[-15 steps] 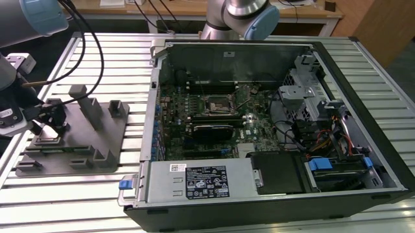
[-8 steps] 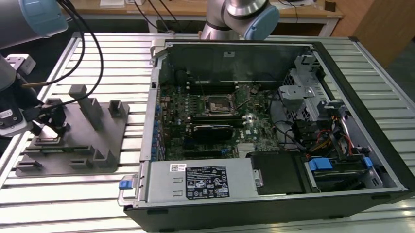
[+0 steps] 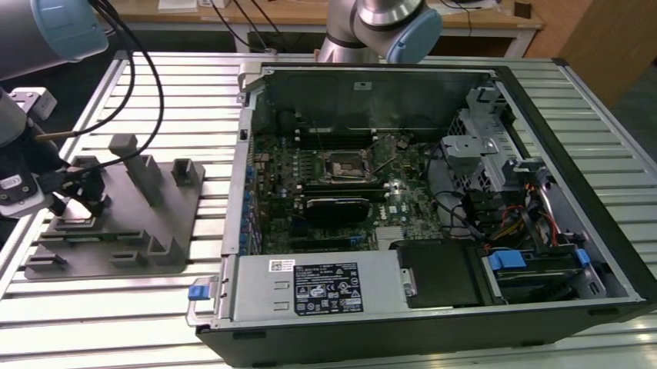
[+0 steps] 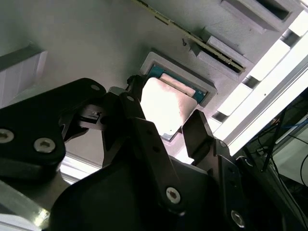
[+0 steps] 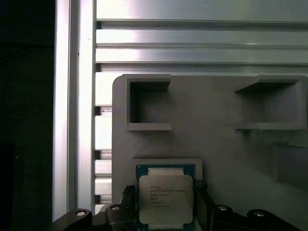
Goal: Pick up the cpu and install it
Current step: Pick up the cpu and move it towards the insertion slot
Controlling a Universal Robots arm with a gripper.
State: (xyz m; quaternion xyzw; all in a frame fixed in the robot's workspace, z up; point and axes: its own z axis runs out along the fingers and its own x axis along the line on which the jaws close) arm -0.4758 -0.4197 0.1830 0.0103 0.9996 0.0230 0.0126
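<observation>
The exterior view looks down from high up, at a slant, across the slatted surface (image 3: 185, 92). It stands far enough off to take in the grey fixture plate (image 3: 180, 223) and the open computer case (image 3: 411, 77) to the exterior view's right of the plate. The first wrist view faces straight down onto the fixture plate (image 5: 216, 110) from close above, squarely over the plate's recess that holds the cpu (image 5: 165, 199). The second wrist view sits nearer still, looking obliquely past the black tool (image 4: 166, 110) at that same recess. Both wrist views share the cpu and the plate around it. The exterior view sees that corner of the plate from afar.
</observation>
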